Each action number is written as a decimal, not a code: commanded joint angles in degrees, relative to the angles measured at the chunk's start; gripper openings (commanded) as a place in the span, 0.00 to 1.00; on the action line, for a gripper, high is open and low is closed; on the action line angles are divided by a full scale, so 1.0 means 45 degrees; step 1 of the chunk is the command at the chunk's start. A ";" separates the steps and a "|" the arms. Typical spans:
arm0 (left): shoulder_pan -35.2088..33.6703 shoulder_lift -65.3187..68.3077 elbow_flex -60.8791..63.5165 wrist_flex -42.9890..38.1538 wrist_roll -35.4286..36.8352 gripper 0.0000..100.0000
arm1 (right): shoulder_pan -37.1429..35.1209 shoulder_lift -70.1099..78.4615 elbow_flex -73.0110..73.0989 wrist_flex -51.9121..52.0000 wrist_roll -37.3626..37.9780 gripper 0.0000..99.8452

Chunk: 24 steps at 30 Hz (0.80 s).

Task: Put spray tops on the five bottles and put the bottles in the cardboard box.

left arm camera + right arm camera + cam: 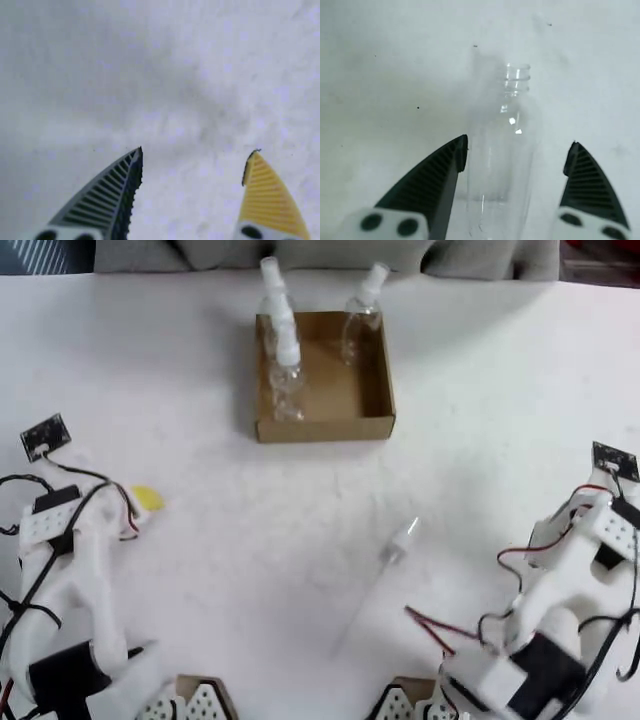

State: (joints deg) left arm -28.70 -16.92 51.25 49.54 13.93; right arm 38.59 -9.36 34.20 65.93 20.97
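A clear, uncapped bottle (502, 150) lies on its side on the white surface (200, 370) between the fingers of the right pincer (517, 141), its threaded neck pointing away from the pincer. The pincer is spread around the bottle rather than pinching it. One black finger sits just beside the bottle's wall and the other stands apart from it.

The left pincer (196, 151), with one grey finger and one yellow, is likewise spread, with bare surface under it and nothing between its fingers.

Out ahead of both arms, a loose spray top (400, 538) lies on the surface with its thin tube trailing back towards the arms. Farther out, across the surface from the arms, sits the cardboard box (325, 428). Four bottles with spray tops (288, 365) stand upright inside it, three along one wall and one in the opposite far corner.

Beyond the surface's far edge, grey upholstery (330, 252) runs along the back of the room.
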 commanded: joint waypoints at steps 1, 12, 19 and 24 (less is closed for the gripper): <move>0.0166 -0.0596 -0.0078 -0.0254 -0.0156 0.32 | -0.0049 0.1338 -0.1231 0.0147 -0.0078 0.28; 0.0166 -0.0596 -0.0078 -0.0274 -0.0156 0.32 | -0.0147 0.2706 -0.1973 0.0166 -0.0117 0.27; 0.0166 -0.0596 -0.0098 -0.0274 -0.0156 0.32 | -0.0166 0.2803 -0.1973 0.0205 -0.0098 0.20; 0.0166 -0.0596 -0.0098 -0.0274 -0.0156 0.32 | -0.0166 0.2784 -0.1993 0.0166 -0.0176 0.19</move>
State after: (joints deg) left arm -28.70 -16.92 51.25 49.54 13.93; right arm 38.51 3.47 27.69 66.29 20.97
